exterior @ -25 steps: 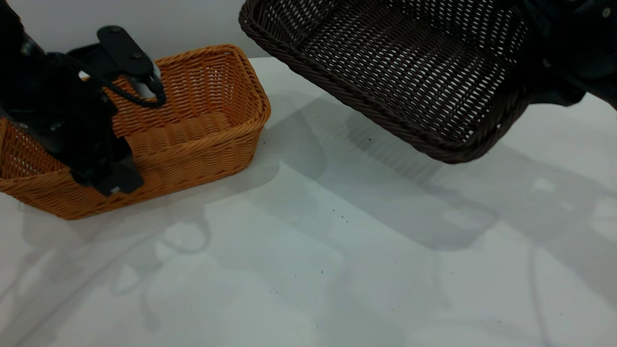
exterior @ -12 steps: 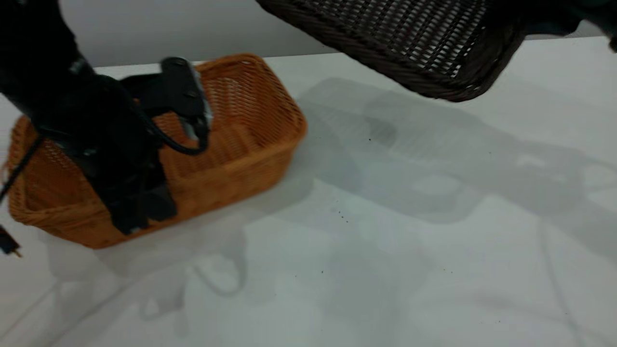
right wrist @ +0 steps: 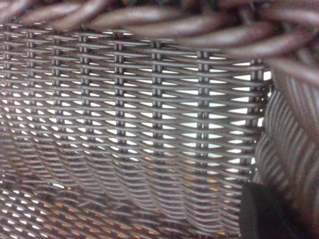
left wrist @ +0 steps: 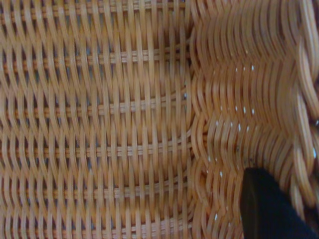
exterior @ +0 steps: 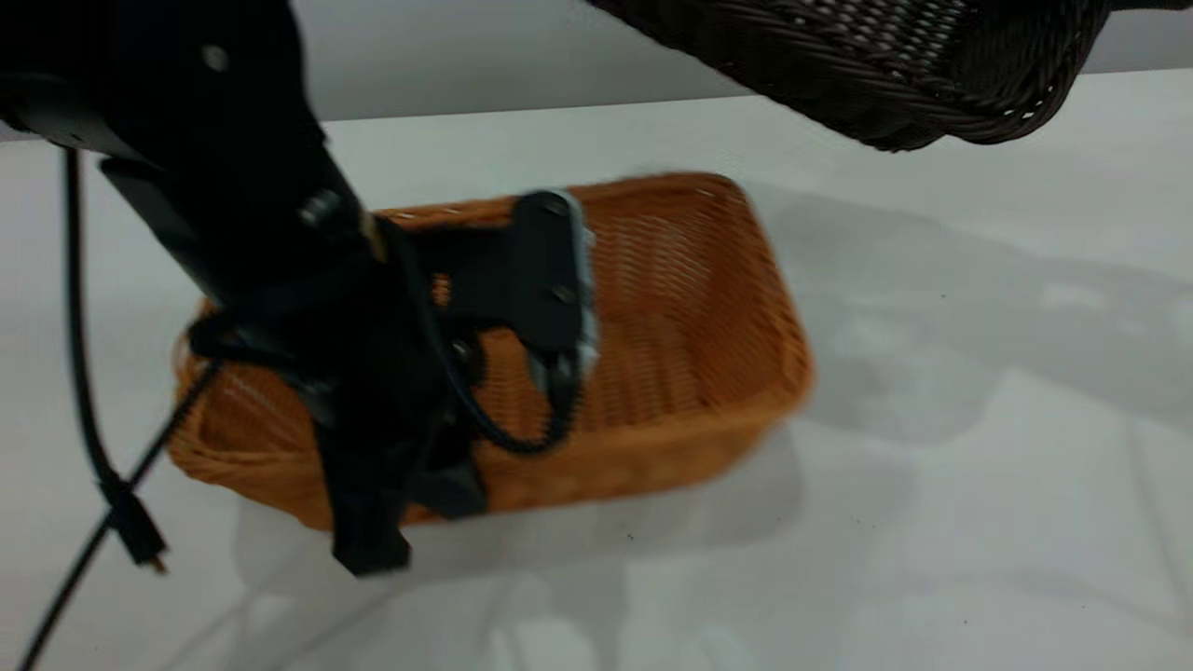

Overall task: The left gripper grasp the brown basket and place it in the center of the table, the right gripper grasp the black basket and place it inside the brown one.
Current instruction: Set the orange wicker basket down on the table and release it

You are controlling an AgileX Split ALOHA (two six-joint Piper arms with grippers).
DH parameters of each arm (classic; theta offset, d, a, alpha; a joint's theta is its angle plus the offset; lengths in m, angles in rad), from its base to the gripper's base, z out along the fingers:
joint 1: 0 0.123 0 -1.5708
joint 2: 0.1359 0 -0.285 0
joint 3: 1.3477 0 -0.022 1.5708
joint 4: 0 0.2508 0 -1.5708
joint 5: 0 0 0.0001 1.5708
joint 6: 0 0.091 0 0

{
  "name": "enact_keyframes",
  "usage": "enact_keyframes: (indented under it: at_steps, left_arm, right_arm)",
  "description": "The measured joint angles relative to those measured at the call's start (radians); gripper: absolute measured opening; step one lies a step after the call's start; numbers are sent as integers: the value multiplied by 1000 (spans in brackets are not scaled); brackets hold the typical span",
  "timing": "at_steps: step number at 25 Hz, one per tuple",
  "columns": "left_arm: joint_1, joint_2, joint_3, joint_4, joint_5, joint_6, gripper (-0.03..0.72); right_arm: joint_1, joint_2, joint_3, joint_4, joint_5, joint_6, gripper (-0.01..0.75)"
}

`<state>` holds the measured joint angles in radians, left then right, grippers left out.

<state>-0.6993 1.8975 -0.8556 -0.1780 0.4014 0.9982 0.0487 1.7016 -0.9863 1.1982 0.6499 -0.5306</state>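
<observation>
On the white desk, the brown basket sits roughly mid-view, its near long wall clamped by the left tool, which reaches down over the rim. The wrist cam on that arm is basically all orange weave, with one black fingertip pressed against the inner wall. Up at the top right of the outside view, the black basket hangs in the air, well clear of the desk and tilted. The right tool isn't visible from outside, but one of its dark fingertips lies against the black weave in its wrist view, so it's gripping that basket.
</observation>
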Motion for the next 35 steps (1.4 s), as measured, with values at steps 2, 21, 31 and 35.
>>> enact_keyframes:
  at_steps: [2,21,31,35]
  left_arm:
    - [-35,0,0,0,0,0,102]
    - [-42,-4,0,38,-6,-85,374]
    - [-83,-196,-47,64,90,-214,633]
    - [-164,-321,-117,68,199,-274,627]
  right_arm:
    - [0,0,-1,-2,9,0,119]
    - [0,0,-2,-53,50,0,119]
    - [0,0,-50,-52,90,8,119]
    - [1,1,-105,-92,149,27,119]
